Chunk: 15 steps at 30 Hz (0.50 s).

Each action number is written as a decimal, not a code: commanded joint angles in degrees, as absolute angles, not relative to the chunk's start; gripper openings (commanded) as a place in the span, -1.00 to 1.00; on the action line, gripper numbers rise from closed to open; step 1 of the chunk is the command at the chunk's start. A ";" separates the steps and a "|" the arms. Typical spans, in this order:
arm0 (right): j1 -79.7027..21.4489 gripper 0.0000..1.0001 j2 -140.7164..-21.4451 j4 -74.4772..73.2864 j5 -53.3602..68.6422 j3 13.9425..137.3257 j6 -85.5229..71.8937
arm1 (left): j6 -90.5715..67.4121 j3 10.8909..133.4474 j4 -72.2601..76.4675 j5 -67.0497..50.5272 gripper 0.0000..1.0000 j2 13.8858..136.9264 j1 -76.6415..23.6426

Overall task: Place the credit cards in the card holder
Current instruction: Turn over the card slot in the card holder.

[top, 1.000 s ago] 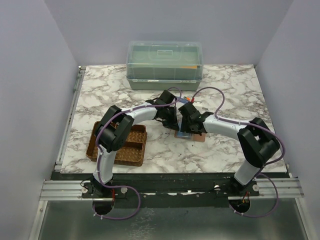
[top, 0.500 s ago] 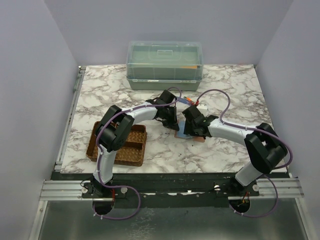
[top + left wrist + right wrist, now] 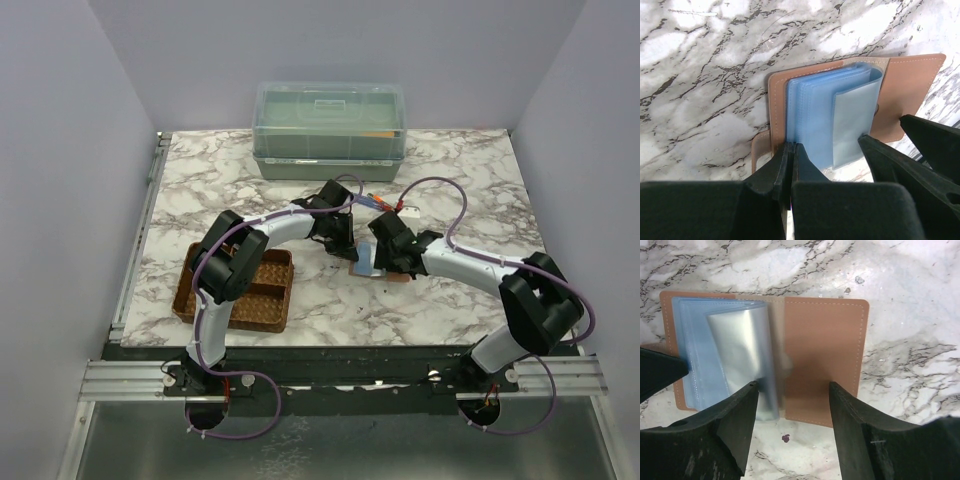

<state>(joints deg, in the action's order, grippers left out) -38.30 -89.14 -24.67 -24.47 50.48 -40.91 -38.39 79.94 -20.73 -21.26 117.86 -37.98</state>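
Marble surface [image 3: 200, 190], card holder [image 3: 910, 95] lying open.
Left claw [image 3: 791, 150] shut, pressing its sleeves [image 3: 815, 110]; right claw [image 3: 792, 385] hovering wide; a slip risks sleeves flipping.

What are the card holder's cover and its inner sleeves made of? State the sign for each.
The cover of the card holder: probably leather or imitation, matte pinkish-tan, with a stitched seam along the edge. Its inner sleeves: soft translucent blue plastic, glossy; one leaf curls up and lets light through.

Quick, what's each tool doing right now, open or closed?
Left tool: closed, tips at the edge of the card holder.
Right tool: open, holding nothing.
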 commanded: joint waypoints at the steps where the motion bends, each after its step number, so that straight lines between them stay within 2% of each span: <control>1: -38.17 0.22 -87.00 -27.32 -28.27 49.43 -40.70 | -37.51 80.33 -22.59 -20.47 -1.00 119.97 -37.79; 4: -37.88 0.22 -87.62 -26.35 -27.41 48.96 -40.14 | -37.44 80.41 -22.52 -21.12 -1.00 119.75 -37.85; 9: -37.86 0.10 -89.22 -24.50 -25.52 48.74 -39.73 | -36.20 80.89 -21.95 -24.09 -1.00 118.88 -38.03; 15: -37.80 -0.04 -90.69 -23.69 -25.16 49.02 -39.47 | -34.32 79.94 -19.96 -23.99 -0.84 115.17 -38.62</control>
<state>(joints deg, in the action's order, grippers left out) -38.13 -89.12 -24.58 -24.97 49.56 -39.94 -36.86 80.03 -20.67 -23.03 117.86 -38.00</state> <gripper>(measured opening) 0.498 0.066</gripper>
